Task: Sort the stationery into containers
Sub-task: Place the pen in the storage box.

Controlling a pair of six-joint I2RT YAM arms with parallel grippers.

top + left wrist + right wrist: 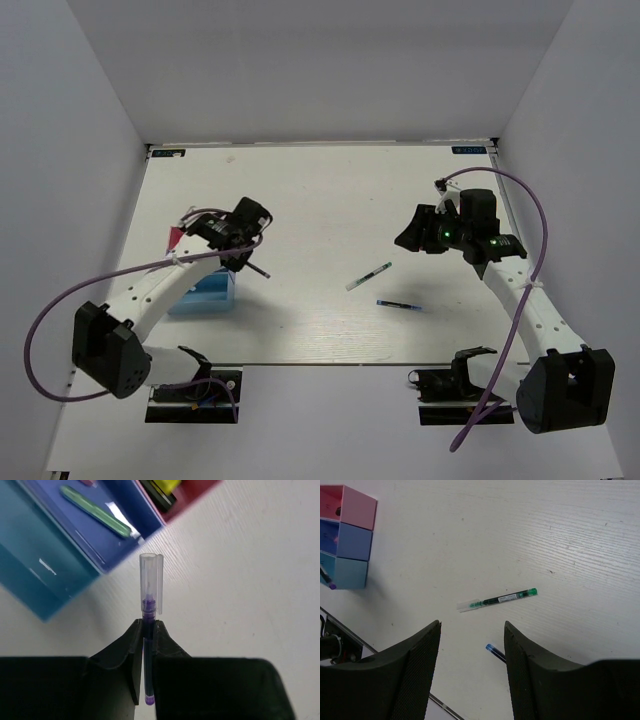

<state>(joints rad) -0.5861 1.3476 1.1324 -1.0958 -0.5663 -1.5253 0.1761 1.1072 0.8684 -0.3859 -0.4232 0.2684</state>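
the left fingers (pixel 127 645) are clamped on a purple pen (pixel 150 587) just beside the containers (pixel 352 541) at the desk's (pixel 300 190) left edge; a green clip (pixel 95 510) and a yellow highlighter (pixel 162 489) already lie inside. the right fingers (pixel 420 660) hang open above a green-tipped pen (pixel 369 276) and a blue pen (pixel 399 304), both unsorted.

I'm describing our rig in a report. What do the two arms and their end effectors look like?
The left arm and right arm have white links with black joint housings. A purple cable loops along each. The left end effector and right end effector are matte black with two wedge-shaped fingers. Green lights glow on the right wrist.
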